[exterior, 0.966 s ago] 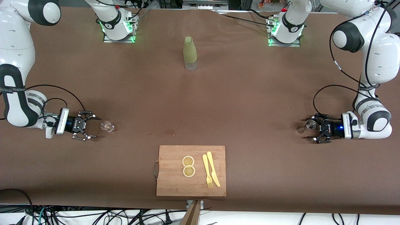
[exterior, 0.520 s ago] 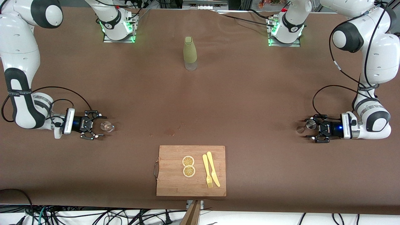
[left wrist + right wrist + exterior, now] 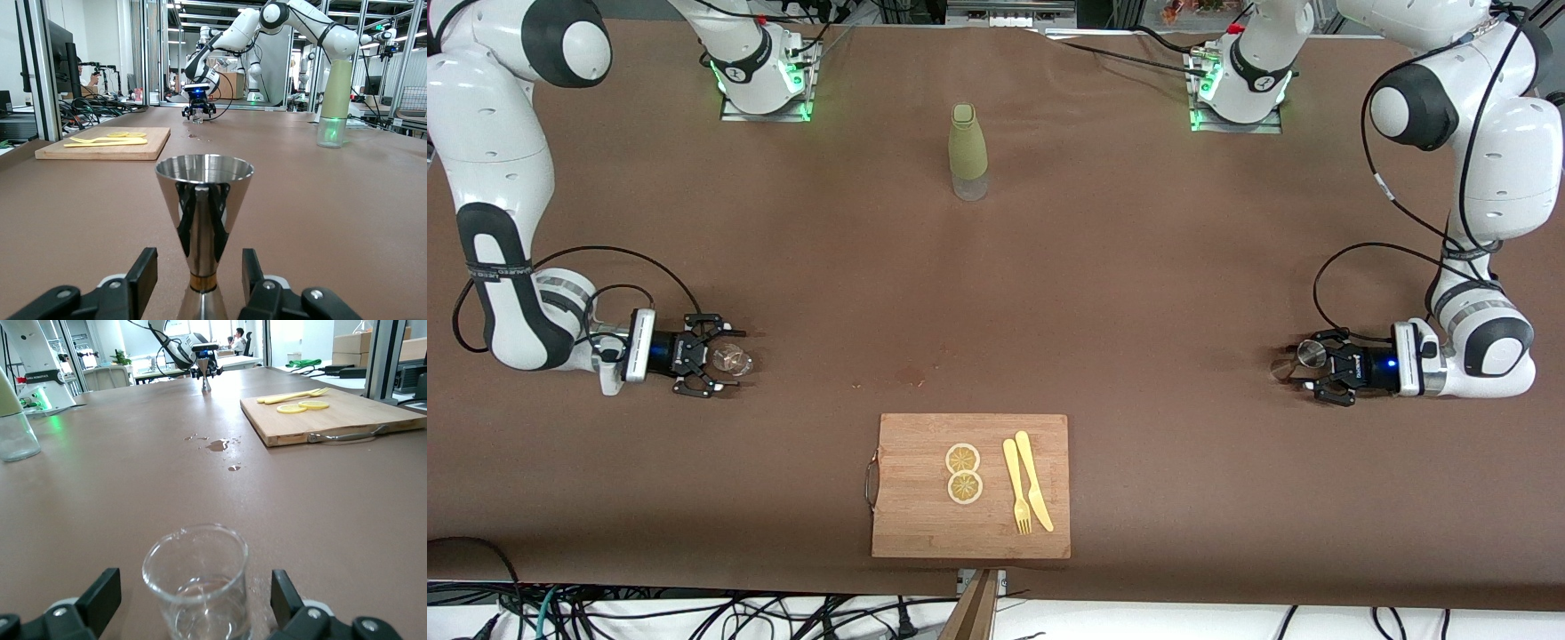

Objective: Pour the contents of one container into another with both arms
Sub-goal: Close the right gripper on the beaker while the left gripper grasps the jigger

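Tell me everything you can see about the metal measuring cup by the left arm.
The measuring cup is a shiny steel jigger, two cones joined at a narrow waist with a thin brass-coloured ring. It stands upright on the brown table at the left arm's end, wide mouth up; its contents cannot be seen. The left gripper reaches around its waist, one black finger on each side, with small gaps showing, so it is not gripped yet.

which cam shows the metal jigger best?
Left wrist view: the metal jigger fills the frame, standing upright between the left pincer fingers, which stand just off its stem. The front view shows it only small, from above, at the left arm's end of the table. The right wrist view shows it tiny in the distance.
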Tool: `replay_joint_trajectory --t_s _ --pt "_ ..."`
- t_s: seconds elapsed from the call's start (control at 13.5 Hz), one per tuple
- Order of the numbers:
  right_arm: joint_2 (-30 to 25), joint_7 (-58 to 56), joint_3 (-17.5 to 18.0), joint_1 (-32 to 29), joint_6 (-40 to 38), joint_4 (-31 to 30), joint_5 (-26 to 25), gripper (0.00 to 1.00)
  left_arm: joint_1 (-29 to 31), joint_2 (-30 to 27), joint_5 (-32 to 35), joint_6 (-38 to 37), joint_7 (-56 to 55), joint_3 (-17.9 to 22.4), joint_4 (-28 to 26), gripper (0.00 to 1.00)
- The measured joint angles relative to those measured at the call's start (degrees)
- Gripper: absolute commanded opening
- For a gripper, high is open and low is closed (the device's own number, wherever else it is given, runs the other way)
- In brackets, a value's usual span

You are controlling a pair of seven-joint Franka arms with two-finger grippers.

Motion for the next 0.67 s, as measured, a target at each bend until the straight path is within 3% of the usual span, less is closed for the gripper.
replay_joint_trajectory --t_s 0.22,0.37,0.67 --pt "0.5 -0.6 0.3 0.4 -0.2 0.0 0.9 0.96 0.0 0.0 0.0 0.0 0.4 0.2 0.0 0.65" --pt "0.9 -1.8 0.3 0.5 -0.6 0.0 1.8 0.80 0.0 0.0 0.0 0.0 0.5 0.3 0.0 0.62" --pt "1.1 -3.4 0.3 0.5 -0.8 0.0 2.1 0.71 0.0 0.1 0.0 0.0 0.8 0.4 0.0 0.20"
